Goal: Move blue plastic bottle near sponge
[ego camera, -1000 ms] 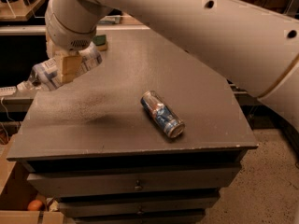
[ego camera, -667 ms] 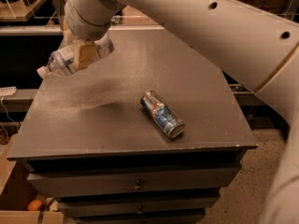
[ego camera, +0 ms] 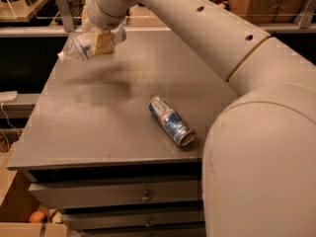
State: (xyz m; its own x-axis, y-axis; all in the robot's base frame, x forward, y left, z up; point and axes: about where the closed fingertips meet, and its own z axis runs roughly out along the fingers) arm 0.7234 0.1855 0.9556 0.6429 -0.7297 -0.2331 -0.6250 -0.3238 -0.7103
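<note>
My gripper [ego camera: 103, 41] is shut on the blue plastic bottle [ego camera: 79, 46], a clear bottle with a white-and-blue label. It holds the bottle on its side in the air above the far left part of the grey table [ego camera: 98, 127]. The bottle's shadow falls on the tabletop below it. The sponge does not show; it is hidden or out of view. My arm reaches in from the right and covers the table's right side.
A blue-silver metal can [ego camera: 171, 121] lies on its side near the table's front right. Drawers [ego camera: 143, 196] sit under the tabletop. A shelf rail [ego camera: 29, 31] runs behind the table. An orange object [ego camera: 37, 216] lies in a cardboard box at lower left.
My gripper has carried the bottle from the table's left edge to the right and farther back, toward the far side. The can has not moved.
</note>
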